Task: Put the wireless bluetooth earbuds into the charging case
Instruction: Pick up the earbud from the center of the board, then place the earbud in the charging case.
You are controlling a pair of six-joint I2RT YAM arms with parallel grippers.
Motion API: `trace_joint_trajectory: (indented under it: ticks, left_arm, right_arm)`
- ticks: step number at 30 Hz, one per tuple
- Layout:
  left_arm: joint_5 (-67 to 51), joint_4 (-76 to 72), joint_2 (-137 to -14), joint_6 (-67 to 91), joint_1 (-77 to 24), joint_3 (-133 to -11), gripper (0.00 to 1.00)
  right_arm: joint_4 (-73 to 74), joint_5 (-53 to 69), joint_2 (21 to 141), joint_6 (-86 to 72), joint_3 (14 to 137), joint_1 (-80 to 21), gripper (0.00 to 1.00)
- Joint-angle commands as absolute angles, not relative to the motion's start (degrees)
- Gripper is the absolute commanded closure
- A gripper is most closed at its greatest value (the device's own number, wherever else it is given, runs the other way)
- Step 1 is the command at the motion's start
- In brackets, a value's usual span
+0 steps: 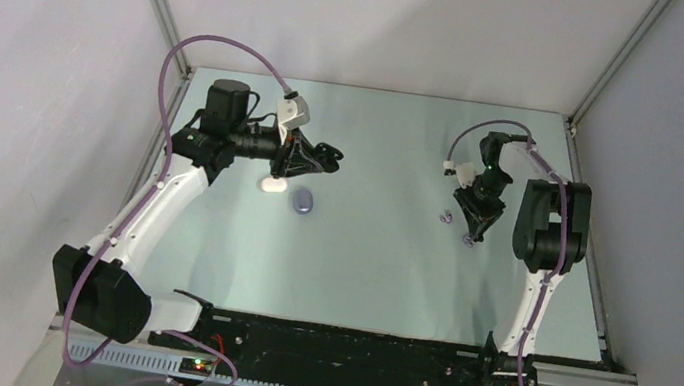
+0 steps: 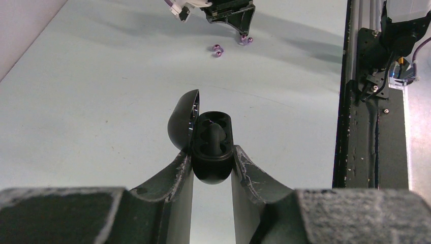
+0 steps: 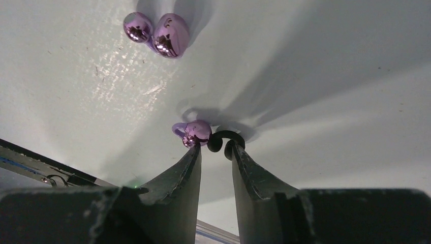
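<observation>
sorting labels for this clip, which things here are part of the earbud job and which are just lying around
Job: black earbud at right end effector; open black case in left end effector.
Lying about: white case; both lavender earbuds; lavender case, which may match the buds.

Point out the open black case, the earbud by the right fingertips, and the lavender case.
open black case (image 2: 213, 148), left wrist, its base
earbud (image 3: 197, 131), right wrist, its body
lavender case (image 1: 302, 201), top external, its top

- Black charging case (image 2: 213, 133): lid hinged open to one side, inner wells exposed, clamped between the left claw's (image 2: 212, 152) fingers.
- Lavender earbud (image 3: 170, 34): glossy, lying on the desk.
- Second lavender earbud (image 3: 193, 132): touching the right claw's (image 3: 214, 147) fingertip.
</observation>
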State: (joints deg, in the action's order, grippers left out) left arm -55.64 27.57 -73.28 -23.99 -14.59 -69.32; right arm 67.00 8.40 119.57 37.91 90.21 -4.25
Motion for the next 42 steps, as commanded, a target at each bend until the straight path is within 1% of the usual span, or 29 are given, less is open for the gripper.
trace_joint_trajectory:
  ticks: [1,12,16,22,25,28,31,34,38,39,41,42]
  left_arm:
    - [-56.0,27.4,-72.5,-24.0,-14.2,-70.6,1.0]
    - [-56.1,27.1,-73.2,-24.0,-14.2,-70.7,1.0]
    - [-55.9,26.7,-73.0,-23.7,-14.2,-70.5,1.0]
    - [-55.9,26.4,-72.9,-23.3,-14.2,-70.2,1.0]
    - [-55.8,26.5,-72.9,-23.2,-14.2,-70.3,1.0]
    - [-55.5,27.0,-72.9,-23.4,-14.2,-70.3,1.0]
    - [-55.7,28.8,-72.9,-25.6,-14.2,-70.5,1.0]
    - [-56.6,30.1,-73.2,-27.7,-14.2,-70.6,1.0]
    - [-58.2,31.3,-73.7,-29.9,-14.2,-71.3,1.0]
    - [-58.5,31.3,-73.7,-30.1,-14.2,-71.4,1.0]
    - [-59.7,30.9,-73.7,-30.6,-14.2,-71.5,1.0]
    - [-60.7,30.3,-73.8,-30.5,-14.2,-71.6,1.0]
  right_arm:
    - [66.5,6.2,119.5,37.6,89.8,-3.2,0.66]
    - [65.8,5.2,118.8,37.8,87.8,-2.0,0.66]
    - [65.3,5.3,118.4,37.4,88.2,-1.5,0.7]
    - [65.5,7.0,116.7,36.8,89.0,-0.4,0.83]
    - [66.4,8.6,115.1,36.2,89.2,-0.4,0.86]
    - [68.3,14.6,111.9,36.4,89.6,-0.4,0.89]
    - [71.8,27.6,107.7,39.3,90.3,-0.4,0.93]
    - [72.0,35.4,104.5,42.2,90.3,-1.1,0.96]
    - [75.4,50.5,101.5,47.7,95.9,-3.5,1.0]
    - [75.4,55.5,100.1,48.6,96.8,-4.9,1.0]
    - [72.5,60.1,97.3,49.4,99.0,-8.1,1.0]
    - [68.5,60.9,96.3,48.9,99.9,-10.7,1.0]
